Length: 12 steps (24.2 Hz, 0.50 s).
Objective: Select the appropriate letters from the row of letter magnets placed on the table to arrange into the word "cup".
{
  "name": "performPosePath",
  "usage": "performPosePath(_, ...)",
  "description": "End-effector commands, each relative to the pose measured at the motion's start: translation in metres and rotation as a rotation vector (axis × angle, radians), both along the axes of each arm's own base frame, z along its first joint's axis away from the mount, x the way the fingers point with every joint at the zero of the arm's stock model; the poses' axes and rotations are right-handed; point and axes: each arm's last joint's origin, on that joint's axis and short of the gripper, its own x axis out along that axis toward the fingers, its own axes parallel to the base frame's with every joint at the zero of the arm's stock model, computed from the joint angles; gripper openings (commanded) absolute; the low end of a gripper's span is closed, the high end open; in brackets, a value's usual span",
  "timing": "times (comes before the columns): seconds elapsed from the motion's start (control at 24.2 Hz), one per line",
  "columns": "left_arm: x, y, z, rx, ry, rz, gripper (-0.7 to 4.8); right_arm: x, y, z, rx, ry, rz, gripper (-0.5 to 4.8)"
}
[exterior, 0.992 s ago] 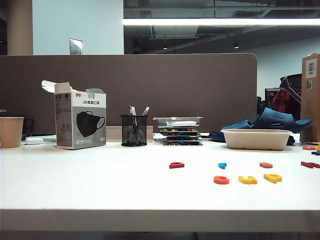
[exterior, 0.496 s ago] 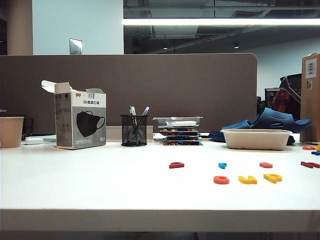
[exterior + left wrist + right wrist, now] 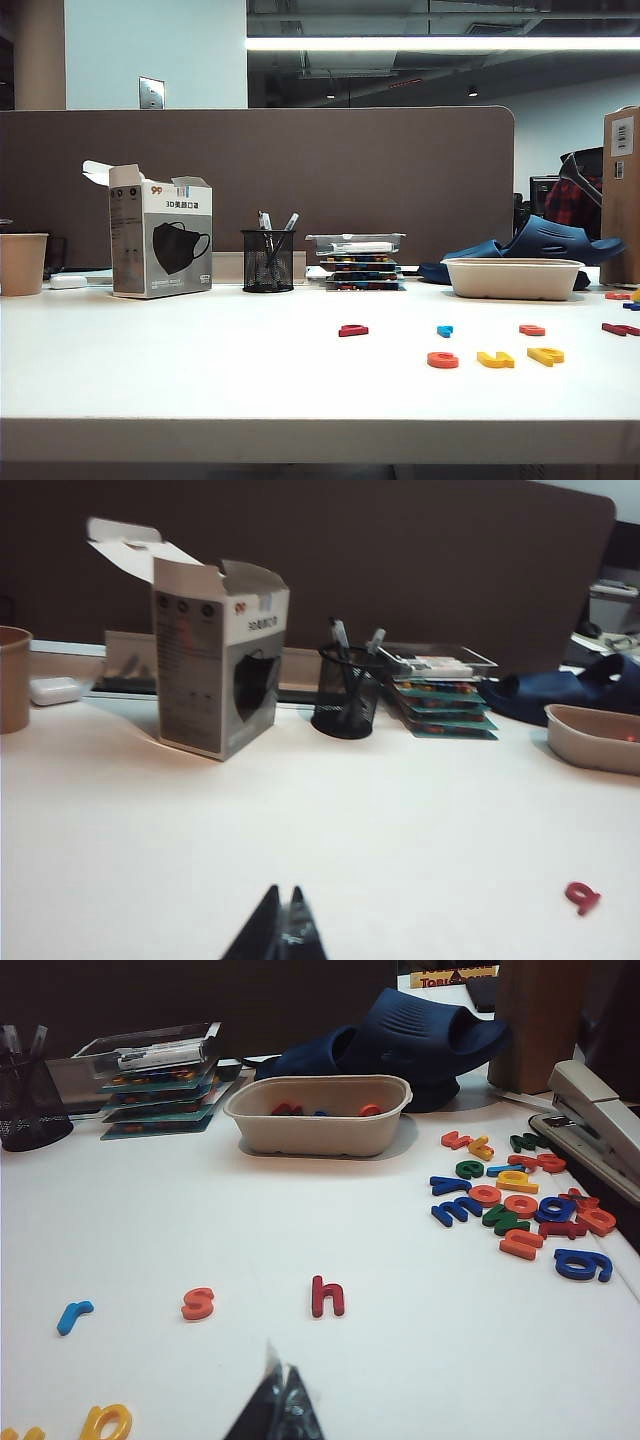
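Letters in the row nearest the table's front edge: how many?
3: an orange-red letter on the left, a yellow letter in the middle, another yellow letter on the right. None seems hidden. The left tool and right tool, both shut, show only in their wrist views.

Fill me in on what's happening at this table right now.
Nothing is being handled at the moment. The left pincer and the right pincer are both shut and empty, low over the white table. Near the front edge, an orange-red letter and two yellow letters lie side by side in a row. Behind them sit a dark red letter, a small blue letter and another orange-red one. A beige tray and a loose pile of letters lie further to the right.
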Motion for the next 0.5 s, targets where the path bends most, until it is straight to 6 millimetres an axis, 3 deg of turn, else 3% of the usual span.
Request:
performPosePath(0.04, -0.0003, 0.0003, 0.0026, -0.006, -0.019, 0.007, -0.05, -0.0001, -0.0001, -0.0011, -0.001, -0.010, -0.003, -0.05)
performPosePath(0.5, -0.0002, 0.0002, 0.0017, -0.006, -0.011, 0.003, -0.05, -0.0001, -0.0001, -0.0011, -0.001, -0.010, -0.002, -0.05)
